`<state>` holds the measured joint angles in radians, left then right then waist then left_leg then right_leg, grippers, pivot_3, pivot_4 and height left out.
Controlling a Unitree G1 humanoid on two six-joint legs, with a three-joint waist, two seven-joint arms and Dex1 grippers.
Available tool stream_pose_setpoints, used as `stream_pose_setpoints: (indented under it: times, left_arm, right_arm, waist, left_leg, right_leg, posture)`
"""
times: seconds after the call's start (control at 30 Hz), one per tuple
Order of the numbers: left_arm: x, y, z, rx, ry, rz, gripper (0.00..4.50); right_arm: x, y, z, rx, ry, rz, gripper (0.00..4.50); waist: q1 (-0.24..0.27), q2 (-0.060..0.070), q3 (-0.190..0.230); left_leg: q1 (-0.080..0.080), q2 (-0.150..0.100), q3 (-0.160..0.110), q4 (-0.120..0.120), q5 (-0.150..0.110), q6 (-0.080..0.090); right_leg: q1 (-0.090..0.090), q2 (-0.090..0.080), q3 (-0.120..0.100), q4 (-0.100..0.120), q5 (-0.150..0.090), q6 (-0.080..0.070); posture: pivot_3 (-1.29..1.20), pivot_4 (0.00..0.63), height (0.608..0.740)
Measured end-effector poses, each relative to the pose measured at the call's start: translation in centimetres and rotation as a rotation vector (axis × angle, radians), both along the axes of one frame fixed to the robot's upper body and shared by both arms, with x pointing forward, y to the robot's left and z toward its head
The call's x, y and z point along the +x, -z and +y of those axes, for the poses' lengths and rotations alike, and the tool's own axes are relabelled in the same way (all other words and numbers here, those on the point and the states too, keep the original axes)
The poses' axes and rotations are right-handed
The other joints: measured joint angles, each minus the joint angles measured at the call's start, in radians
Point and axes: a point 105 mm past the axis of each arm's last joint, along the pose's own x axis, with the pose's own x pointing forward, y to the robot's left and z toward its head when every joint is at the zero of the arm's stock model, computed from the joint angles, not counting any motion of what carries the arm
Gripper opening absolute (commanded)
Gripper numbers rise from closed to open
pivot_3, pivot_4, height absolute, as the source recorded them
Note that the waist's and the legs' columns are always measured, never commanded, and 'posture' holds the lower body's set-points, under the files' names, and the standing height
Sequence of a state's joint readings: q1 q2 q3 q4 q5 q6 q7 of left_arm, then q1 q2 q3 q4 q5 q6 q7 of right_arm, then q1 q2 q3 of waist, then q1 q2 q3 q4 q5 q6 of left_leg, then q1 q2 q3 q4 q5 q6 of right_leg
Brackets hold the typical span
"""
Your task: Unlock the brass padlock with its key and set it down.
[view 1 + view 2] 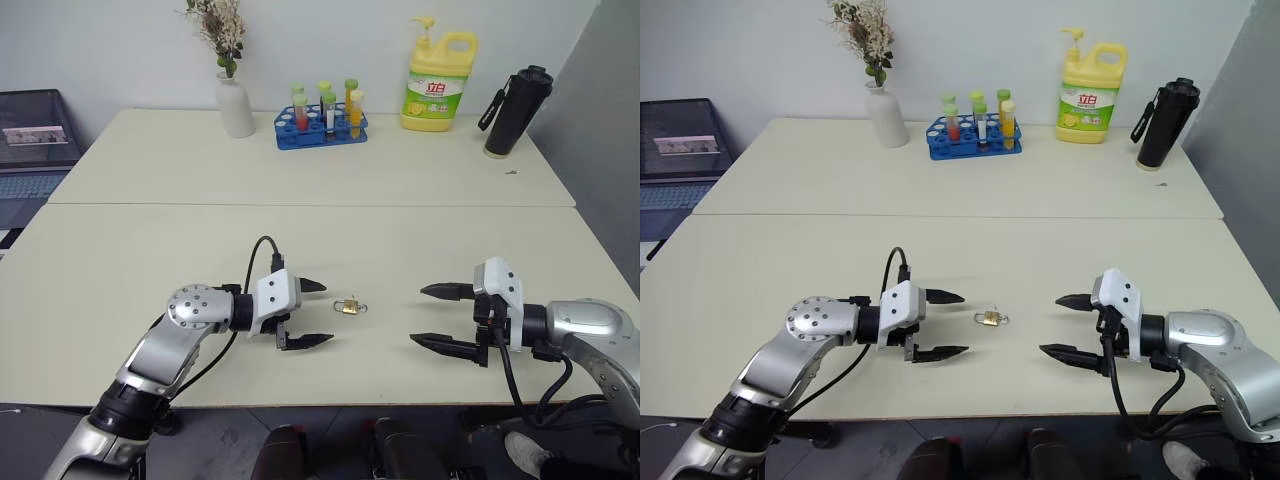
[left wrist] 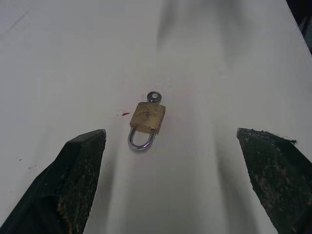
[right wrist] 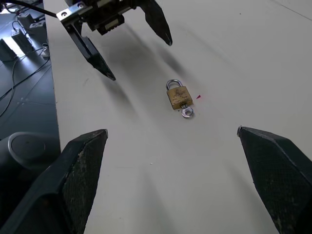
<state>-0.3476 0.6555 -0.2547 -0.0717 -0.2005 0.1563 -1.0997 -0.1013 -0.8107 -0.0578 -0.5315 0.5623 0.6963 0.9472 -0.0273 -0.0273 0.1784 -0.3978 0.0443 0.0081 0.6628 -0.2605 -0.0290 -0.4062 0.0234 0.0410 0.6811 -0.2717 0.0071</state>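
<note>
The brass padlock (image 1: 348,307) lies flat on the table's near half, between both grippers, its silvery shackle closed. The key (image 2: 154,97) sticks out of the end of its body opposite the shackle, only the round head showing. My left gripper (image 1: 318,313) hovers open just left of the padlock, fingers pointing right toward it, and the shackle end faces it. My right gripper (image 1: 432,316) is open farther off on the right, pointing left at the padlock's key end. Nothing sits between either pair of fingers. The right wrist view shows the padlock (image 3: 178,96) with the left gripper (image 3: 138,52) beyond it.
At the table's far edge stand a white vase (image 1: 236,105) with dried flowers, a blue rack of test tubes (image 1: 322,125), a yellow detergent bottle (image 1: 439,82) and a black flask (image 1: 517,111). A laptop (image 1: 35,135) sits off the table's left side.
</note>
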Motion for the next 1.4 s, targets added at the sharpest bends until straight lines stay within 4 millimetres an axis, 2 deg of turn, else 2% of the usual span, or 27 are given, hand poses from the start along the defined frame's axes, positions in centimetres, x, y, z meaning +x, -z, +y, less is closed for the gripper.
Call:
stream_pose_setpoints:
  times: [0.1,0.27,0.47,0.93,1.13,1.27,1.4]
  left_arm:
    - [0.8,0.5,-0.7,0.010,0.029,0.000,4.50]
    - [0.7,2.0,-2.1,0.006,0.077,0.045,4.50]
    - [1.0,2.4,-2.9,0.016,0.111,0.056,4.50]
    - [3.0,2.2,-4.1,0.016,0.126,0.038,0.02]
    - [3.0,2.3,-4.2,0.006,0.130,0.056,0.01]
    - [2.8,2.4,-4.2,-0.007,0.130,0.067,0.82]
    - [2.0,1.7,-4.0,-0.054,0.135,0.097,2.15]
  right_arm:
    - [-0.2,0.0,0.2,-0.017,0.018,0.013,4.48]
    - [-0.8,0.3,-0.1,-0.045,0.035,0.050,4.48]
    - [-1.2,0.2,-0.1,-0.042,0.046,0.057,4.48]
    - [-1.5,-0.2,0.2,-0.034,0.054,0.055,4.50]
    - [-1.6,-0.2,0.2,-0.030,0.048,0.062,4.50]
    - [-1.6,-0.3,0.2,-0.032,0.047,0.062,4.50]
    - [-1.6,-0.3,0.2,-0.030,0.046,0.063,4.50]
  waist:
    - [0.000,0.000,0.000]
    - [0.000,0.000,0.000]
    - [0.000,0.000,0.000]
    - [0.001,0.000,-0.001]
    - [0.000,-0.001,-0.001]
    - [0.000,-0.001,-0.001]
    - [-0.001,-0.001,-0.001]
  left_leg:
    - [0.000,0.000,0.000,0.000,0.000,0.000]
    - [-0.001,0.000,0.000,0.000,0.000,0.000]
    - [-0.001,-0.001,0.000,0.000,0.000,0.000]
    - [-0.001,-0.002,0.000,0.001,0.000,0.000]
    - [0.000,-0.002,0.000,0.001,0.000,0.000]
    - [0.000,-0.002,-0.001,0.001,0.000,0.000]
    - [-0.001,0.000,-0.001,0.001,0.000,0.000]
  right_leg:
    - [0.000,0.000,0.000,0.000,0.000,0.000]
    - [0.000,0.000,0.000,0.000,0.000,0.000]
    - [0.000,0.001,-0.001,0.000,0.000,0.000]
    - [0.000,0.001,0.000,0.000,0.000,0.001]
    - [0.001,0.001,-0.001,0.000,0.001,0.001]
    - [0.001,0.001,0.000,0.000,0.001,0.001]
    - [0.000,0.001,0.000,0.000,0.001,0.001]
  posture:
    - [0.00,0.150,0.740]
    - [0.00,0.150,0.740]
    - [0.00,0.150,0.740]
    - [0.00,0.150,0.740]
    - [0.00,0.150,0.740]
    - [0.00,0.150,0.740]
    - [0.00,0.150,0.740]
